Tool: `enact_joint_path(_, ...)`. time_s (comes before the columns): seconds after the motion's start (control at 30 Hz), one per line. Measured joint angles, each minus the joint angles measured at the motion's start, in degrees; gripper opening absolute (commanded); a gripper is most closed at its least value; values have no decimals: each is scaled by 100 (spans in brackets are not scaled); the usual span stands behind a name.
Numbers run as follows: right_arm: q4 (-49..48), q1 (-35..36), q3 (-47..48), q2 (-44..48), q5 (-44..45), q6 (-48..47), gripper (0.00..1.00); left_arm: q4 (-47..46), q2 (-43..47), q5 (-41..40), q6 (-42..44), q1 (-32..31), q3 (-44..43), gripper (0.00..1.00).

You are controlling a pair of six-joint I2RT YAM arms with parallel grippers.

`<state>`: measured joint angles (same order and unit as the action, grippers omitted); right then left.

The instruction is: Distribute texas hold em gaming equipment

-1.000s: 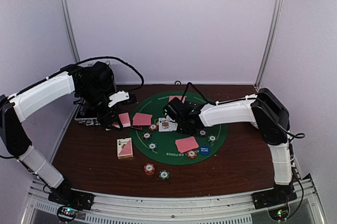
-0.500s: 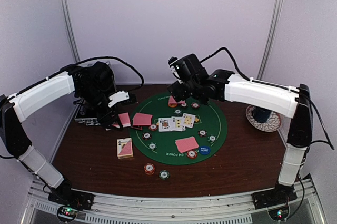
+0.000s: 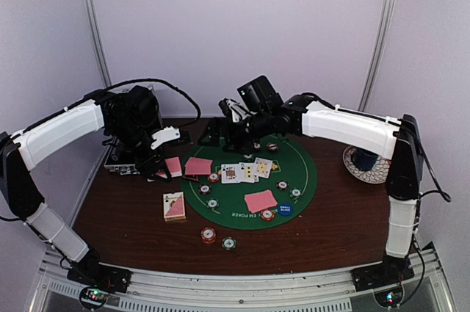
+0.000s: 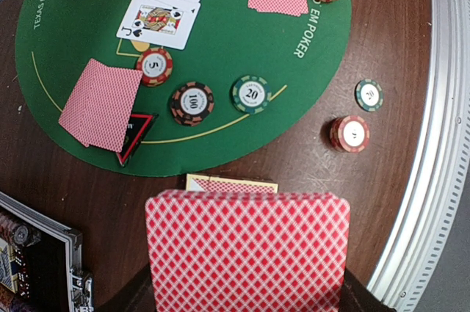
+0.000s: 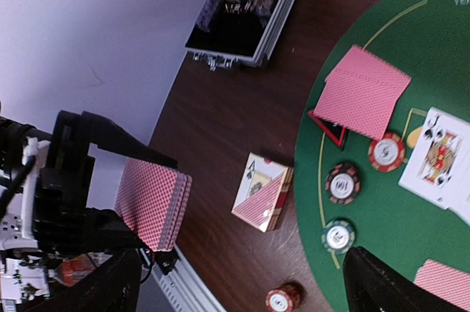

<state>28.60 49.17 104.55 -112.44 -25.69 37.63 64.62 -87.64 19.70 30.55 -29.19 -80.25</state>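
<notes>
Texas hold em gaming equipment [image 3: 246, 171] is lying mostly spread on green mat [image 3: 301, 169], looking well along. Your left claw [image 4: 246, 294] is clamping undealt deck [image 4: 248, 242] above desk [image 3: 132, 216]; right claw [image 5: 242, 253] is hanging agape, empty.

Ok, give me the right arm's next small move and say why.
Probably swing the right gripper toward the deck and line its fingers up on the top card. The right gripper is open and empty above the green mat, while the left gripper holds the deck shut beside the mat, in plain view of the right wrist camera.
</notes>
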Motion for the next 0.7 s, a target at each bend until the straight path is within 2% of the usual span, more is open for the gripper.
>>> enact_joint_path(0.33,-704,74,-221,-201,-1469,1191,99,-2,0,0,-4,0,0,0)
enact_joint_path(0.7,-1628,166,-485,-468,-2138,1985,100,-2,-2,2,-7,0,-11,0)
